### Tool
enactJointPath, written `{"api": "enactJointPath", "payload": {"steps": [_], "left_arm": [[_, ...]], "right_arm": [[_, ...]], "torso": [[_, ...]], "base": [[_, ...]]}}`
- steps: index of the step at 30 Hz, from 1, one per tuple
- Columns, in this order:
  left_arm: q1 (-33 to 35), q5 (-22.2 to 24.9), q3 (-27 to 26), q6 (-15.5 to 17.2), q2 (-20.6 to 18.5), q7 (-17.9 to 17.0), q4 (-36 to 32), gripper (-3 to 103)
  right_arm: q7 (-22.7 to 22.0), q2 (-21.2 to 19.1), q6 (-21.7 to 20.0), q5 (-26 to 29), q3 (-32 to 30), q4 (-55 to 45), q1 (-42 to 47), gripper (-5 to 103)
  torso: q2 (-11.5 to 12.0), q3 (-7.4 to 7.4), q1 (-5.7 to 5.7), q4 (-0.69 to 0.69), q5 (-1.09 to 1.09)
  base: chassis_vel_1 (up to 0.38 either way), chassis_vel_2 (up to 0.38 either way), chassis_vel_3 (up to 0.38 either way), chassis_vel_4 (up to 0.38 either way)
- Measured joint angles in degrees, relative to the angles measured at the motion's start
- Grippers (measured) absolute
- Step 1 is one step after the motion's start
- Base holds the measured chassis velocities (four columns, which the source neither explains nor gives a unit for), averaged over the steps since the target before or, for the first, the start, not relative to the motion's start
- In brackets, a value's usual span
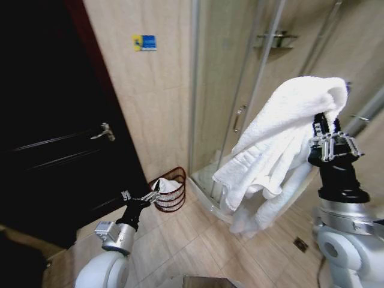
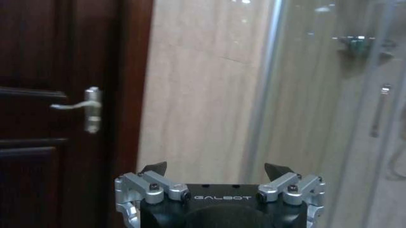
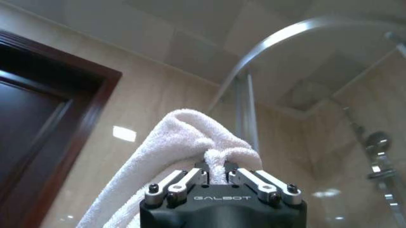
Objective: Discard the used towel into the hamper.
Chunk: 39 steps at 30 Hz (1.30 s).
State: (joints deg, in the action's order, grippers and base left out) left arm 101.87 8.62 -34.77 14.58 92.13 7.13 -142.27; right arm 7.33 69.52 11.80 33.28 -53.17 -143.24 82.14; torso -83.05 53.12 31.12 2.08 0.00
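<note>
Towel (image 1: 282, 141) hangs raised in the air, well above and to the right of the hamper (image 1: 170, 191), draping down in front of the shower door (image 1: 240, 90). Right end effector (image 1: 324, 127) is clamped on a pinch of towel at its top. Hamper sits on the floor by the wall, something white inside. Left end effector (image 1: 150, 197) spread wide, holding nothing, up in the air at about door-handle height.
</note>
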Motion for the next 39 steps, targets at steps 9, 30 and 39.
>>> {"api": "enactJointPath", "payload": {"steps": [9, 30, 39], "left_arm": [[0.0, 0.0, 0.0, 0.0, 0.0, 0.0, 0.0, 100], [0.0, 0.0, 0.0, 0.0, 0.0, 0.0, 0.0, 100], [0.0, 0.0, 0.0, 0.0, 0.0, 0.0, 0.0, 100]], "right_arm": [[0.2, 0.0, 0.3, 0.1, -0.2, 0.0, 0.1, 13], [1.2, -0.4, -0.2, 0.3, 0.5, 0.0, -0.6, 13], [1.5, -0.6, -1.0, 0.4, 0.4, 0.0, -1.0, 13]], "torso": [[0.0, 0.0, 0.0, 0.01, 0.0], [0.0, 0.0, 0.0, -0.02, 0.02], [0.0, 0.0, 0.0, 0.0, 0.0]], "base": [[0.124, 0.126, 0.123, 0.127], [0.085, 0.087, 0.085, 0.089], [0.0, 0.0, 0.0, 0.0]]}}
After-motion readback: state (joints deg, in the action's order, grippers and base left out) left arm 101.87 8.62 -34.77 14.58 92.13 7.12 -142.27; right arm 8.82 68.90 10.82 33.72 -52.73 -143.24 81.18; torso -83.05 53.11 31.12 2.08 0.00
